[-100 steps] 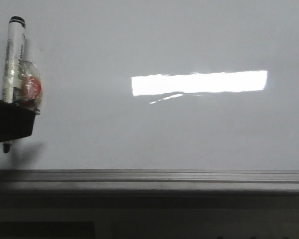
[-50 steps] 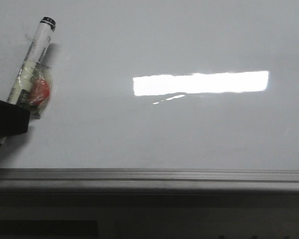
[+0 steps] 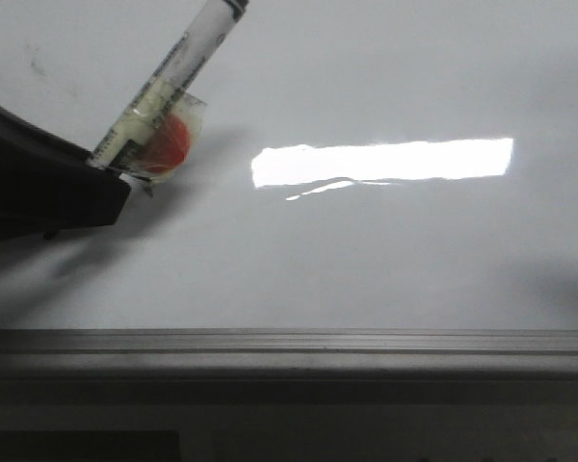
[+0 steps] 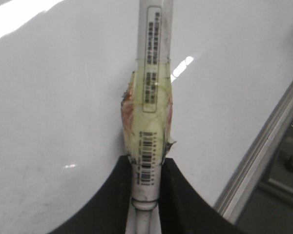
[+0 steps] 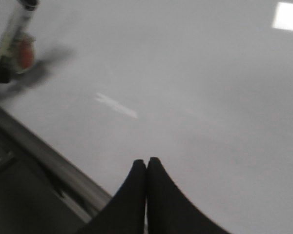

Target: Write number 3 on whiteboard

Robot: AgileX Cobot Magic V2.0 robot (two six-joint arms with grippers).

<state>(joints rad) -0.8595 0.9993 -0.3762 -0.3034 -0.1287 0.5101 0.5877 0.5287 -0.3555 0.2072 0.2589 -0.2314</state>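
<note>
The left gripper (image 4: pixel 145 195), jaws clamped on a taped white marker pen (image 3: pixel 164 91) whose long axis runs from 7 to 1 o'clock, is nearer the glossy white-grey whiteboard (image 3: pixel 366 260), still bare of any 3, while the right gripper (image 5: pixel 146 168) idles, jaws pressed together

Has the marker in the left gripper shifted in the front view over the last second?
Yes. The marker has swung from upright to leaning right and moved right, closer to the light glare on the whiteboard, carried by the left gripper.
</note>
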